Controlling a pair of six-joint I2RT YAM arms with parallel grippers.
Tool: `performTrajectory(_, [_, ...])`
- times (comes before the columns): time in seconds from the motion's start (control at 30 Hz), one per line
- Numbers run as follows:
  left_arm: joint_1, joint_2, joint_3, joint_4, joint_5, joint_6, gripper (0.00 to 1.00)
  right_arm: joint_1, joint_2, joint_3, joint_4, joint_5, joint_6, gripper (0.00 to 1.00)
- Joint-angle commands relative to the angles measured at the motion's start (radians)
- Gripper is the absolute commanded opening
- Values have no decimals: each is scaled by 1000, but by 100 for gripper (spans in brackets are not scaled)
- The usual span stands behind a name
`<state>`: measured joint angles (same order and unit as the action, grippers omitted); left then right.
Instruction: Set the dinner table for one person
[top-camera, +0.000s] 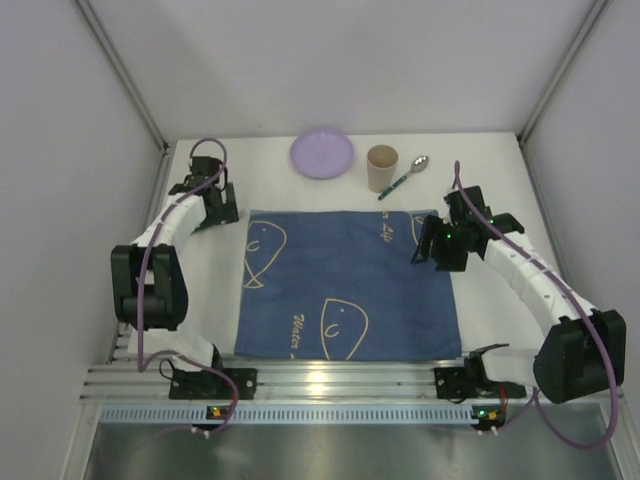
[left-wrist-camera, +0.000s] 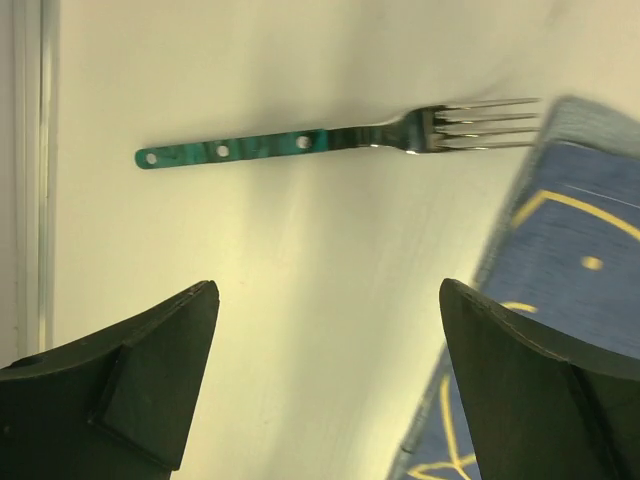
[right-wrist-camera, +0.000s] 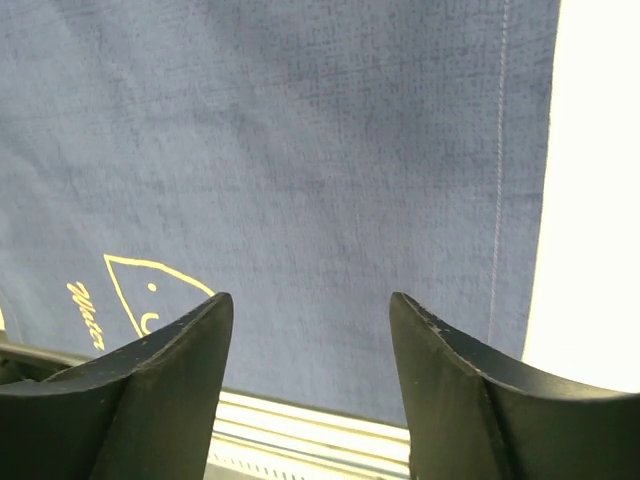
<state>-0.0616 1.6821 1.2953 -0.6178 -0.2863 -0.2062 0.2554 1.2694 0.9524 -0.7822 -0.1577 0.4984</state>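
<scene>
Only the left wrist view shows the fork (left-wrist-camera: 340, 140). It lies flat on the white dinner table (left-wrist-camera: 300, 300) with its green handle pointing away from the blue mat (left-wrist-camera: 580, 250) and its tines just beside the mat's corner. The left gripper (left-wrist-camera: 325, 300) hangs over it with its jaws wide apart and nothing between them. From above, that gripper (top-camera: 218, 205) hides the fork.

The right wrist view shows the right gripper (right-wrist-camera: 310, 310) over the mat's right part, jaws apart, holding nothing.

At the table's far edge a purple plate (top-camera: 322, 154) lies flat, with a tan cup (top-camera: 382, 168) upright near it and a spoon (top-camera: 404, 177) on the table just right of the cup.

The table spans the enclosure between pale walls, with a ribbed rail (top-camera: 330, 385) along its near edge.
</scene>
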Motion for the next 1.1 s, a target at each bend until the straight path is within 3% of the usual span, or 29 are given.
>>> performTrajectory(0.0, [43,2,-67,183,-38,97,97,10,-56,72,-155,24,-57,65])
performTrajectory(0.43, [114,297,160,141,-33,195,94,10,-238,-17,-338,80,-63,66])
performTrajectory(0.67, [118,421,220,115,-19,188,91,10,-157,43,-361,95,-72,66])
performTrajectory(0.9, [153,468,219,67,148,114,88,10,-36,149,-354,130,-96,65])
performTrajectory(1.03, [206,476,176,75,282,51,79,8,-13,148,-322,126,-93,65])
performTrajectory(1.07, [215,479,158,79,339,38,70,8,-10,140,-318,119,-92,65])
